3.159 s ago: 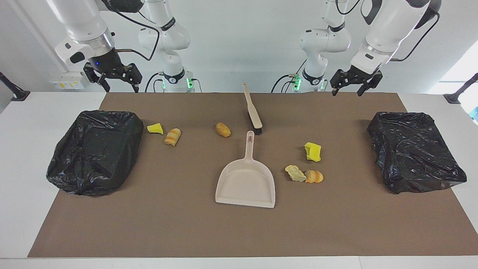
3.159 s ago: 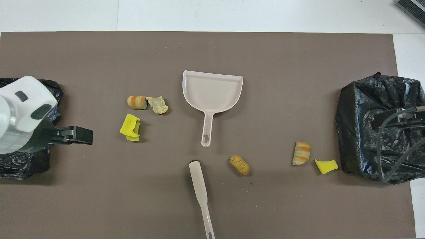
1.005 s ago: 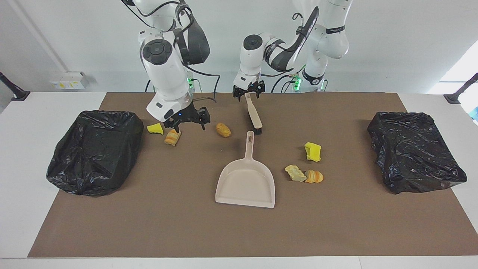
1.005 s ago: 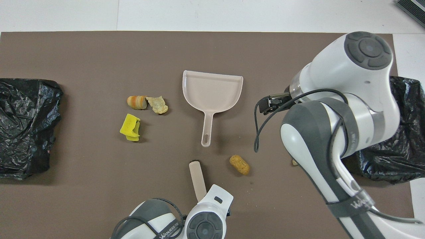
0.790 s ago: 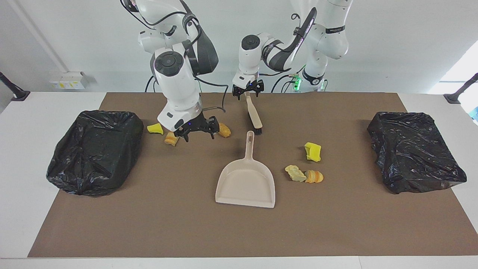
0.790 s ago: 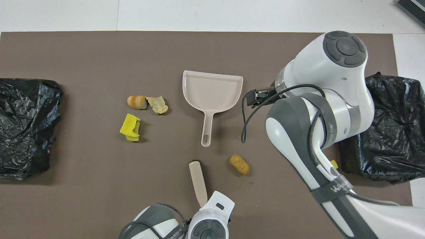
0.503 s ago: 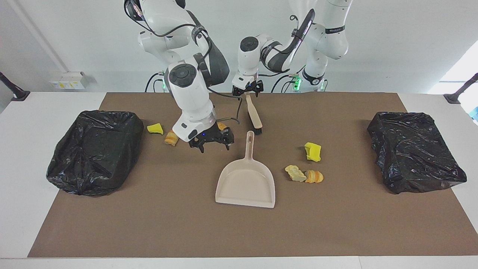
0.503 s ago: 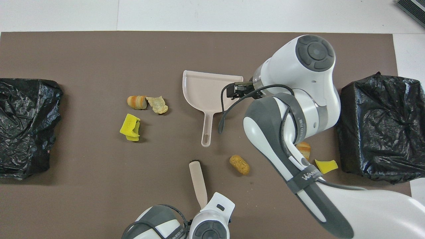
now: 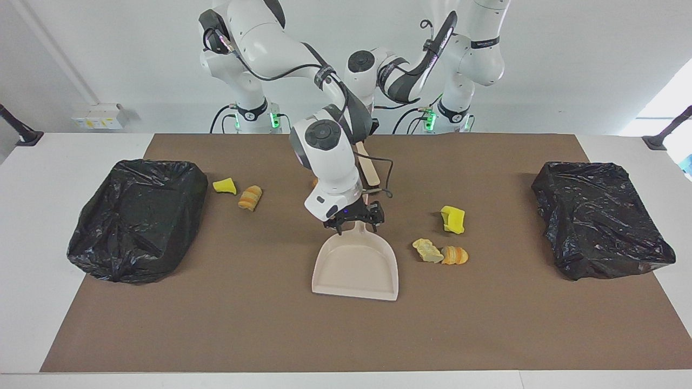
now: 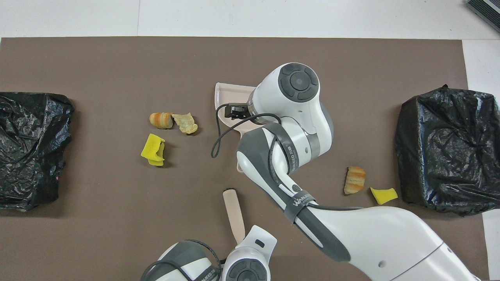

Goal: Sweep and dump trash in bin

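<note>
Now right gripper (image 9: 355, 221) fingers spread over dustpan (image 9: 357, 268) handle, left gripper apparently clamped on brush (image 10: 233, 210) handle, mostly hidden.

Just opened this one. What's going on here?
Both arms are at the tools. The right gripper is well above the dustpan handle, open, not yet gripping it. The left gripper is shut at the brush handle end, hidden under its own wrist, so a grip can't be confirmed. The trash lies scattered on the mat, none in the dustpan. A black-bagged bin sits at each end of the table.
</note>
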You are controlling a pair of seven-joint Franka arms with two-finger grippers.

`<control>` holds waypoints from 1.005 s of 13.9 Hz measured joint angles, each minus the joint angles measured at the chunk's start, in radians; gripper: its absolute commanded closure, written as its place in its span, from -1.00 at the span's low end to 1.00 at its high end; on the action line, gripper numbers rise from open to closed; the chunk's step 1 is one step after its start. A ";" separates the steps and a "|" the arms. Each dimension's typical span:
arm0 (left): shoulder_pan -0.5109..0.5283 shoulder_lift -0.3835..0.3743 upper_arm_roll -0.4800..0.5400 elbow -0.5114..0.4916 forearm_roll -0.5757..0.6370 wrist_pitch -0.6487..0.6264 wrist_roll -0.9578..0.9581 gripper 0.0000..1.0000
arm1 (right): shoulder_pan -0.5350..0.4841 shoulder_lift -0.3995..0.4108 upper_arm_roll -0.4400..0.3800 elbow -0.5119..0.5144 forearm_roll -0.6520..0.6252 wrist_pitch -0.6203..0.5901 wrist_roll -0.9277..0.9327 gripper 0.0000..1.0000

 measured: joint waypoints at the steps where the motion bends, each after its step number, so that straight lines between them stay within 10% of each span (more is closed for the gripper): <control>1: 0.000 -0.006 0.001 0.001 0.000 -0.018 0.004 1.00 | 0.009 0.007 0.000 0.003 0.000 0.000 0.002 -0.96; 8: 0.036 -0.081 0.024 0.022 0.000 -0.233 0.100 1.00 | 0.025 0.001 0.000 -0.048 0.000 -0.070 0.007 -0.78; 14: 0.181 -0.169 0.029 0.030 0.000 -0.440 0.270 1.00 | 0.025 -0.050 0.000 -0.127 0.000 -0.142 0.007 -0.20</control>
